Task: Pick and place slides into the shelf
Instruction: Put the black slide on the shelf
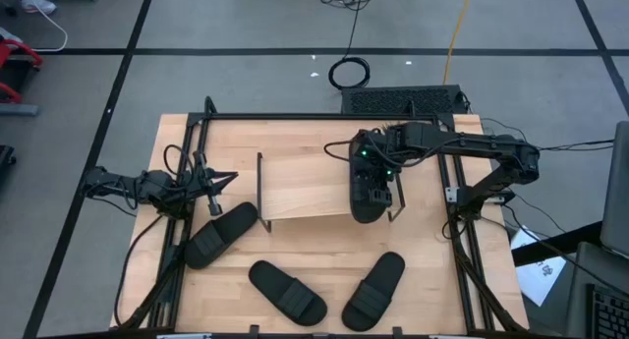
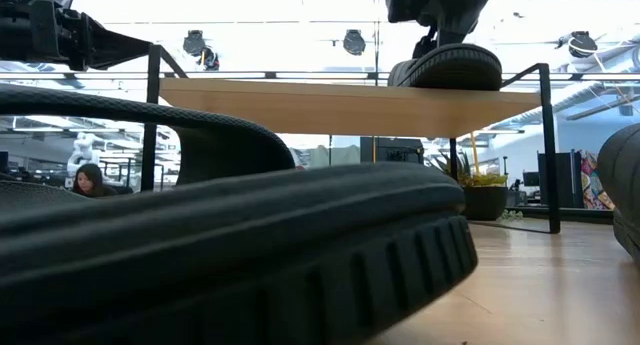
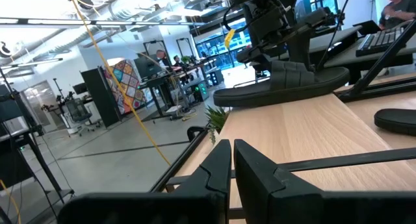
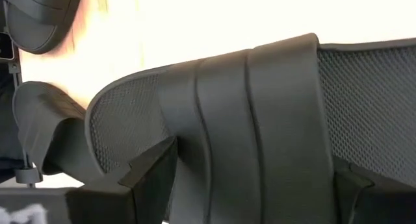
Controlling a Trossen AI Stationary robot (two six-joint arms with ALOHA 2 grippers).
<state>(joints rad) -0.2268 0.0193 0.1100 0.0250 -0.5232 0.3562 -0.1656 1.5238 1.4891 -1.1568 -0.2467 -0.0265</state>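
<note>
The right gripper (image 1: 371, 187) hangs over the right end of the shelf (image 1: 305, 187), its jaws spread wide on either side of the strap of a slide (image 1: 371, 203) lying on the plank top. Three more slides (image 1: 287, 290) lie on the desk (image 1: 432, 270) in front of the shelf. The left gripper (image 1: 222, 181) waits at the desk's left edge, jaws closed on nothing.

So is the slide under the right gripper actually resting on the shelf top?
Touching. The low view shows the slide sole sitting flat on the shelf plank with no gap, right gripper above it.
</note>
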